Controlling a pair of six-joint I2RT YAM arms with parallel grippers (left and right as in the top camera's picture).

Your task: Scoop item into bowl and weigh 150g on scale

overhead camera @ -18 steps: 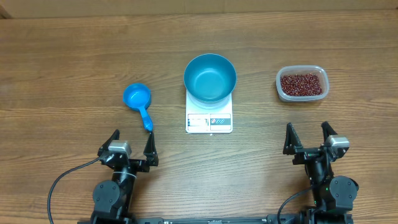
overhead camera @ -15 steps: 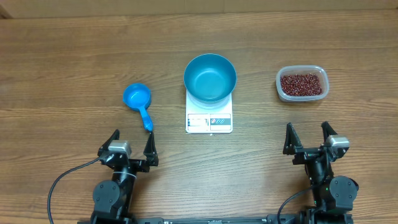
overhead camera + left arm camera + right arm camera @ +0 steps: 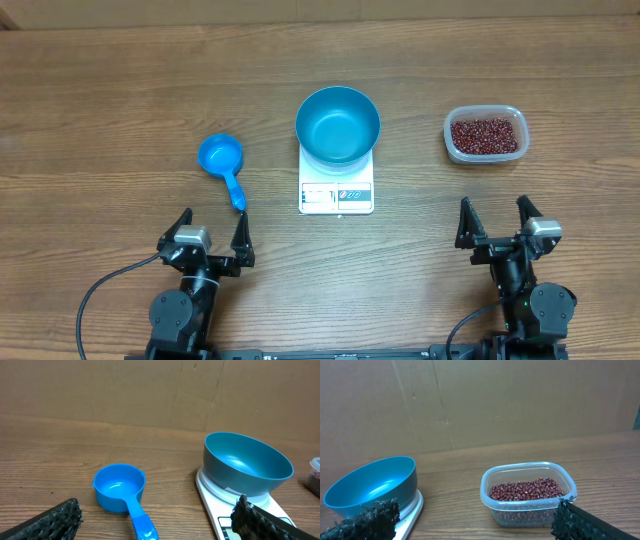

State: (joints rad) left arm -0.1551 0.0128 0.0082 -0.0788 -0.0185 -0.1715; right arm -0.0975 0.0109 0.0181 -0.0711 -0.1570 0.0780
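Pincers first: we note left gripper (image 3: 213, 222) and right gripper (image 3: 492, 210) both spread wide and empty, with no shift in the last instant. The scoop (image 3: 221, 155) lies at 12 o'clock of the left. The bowl (image 3: 337, 122) sits empty on the scale (image 3: 337, 196), centre. The beans (image 3: 486, 134) fill the tub (image 3: 448, 130) at 12 o'clock of the right. Scooping not begun.

the left gripper (image 3: 213, 224) sits low at seven o'clock, jaws spread wide. the right gripper (image 3: 492, 214) sits at five o'clock, jaws equally wide. both point toward twelve o'clock.
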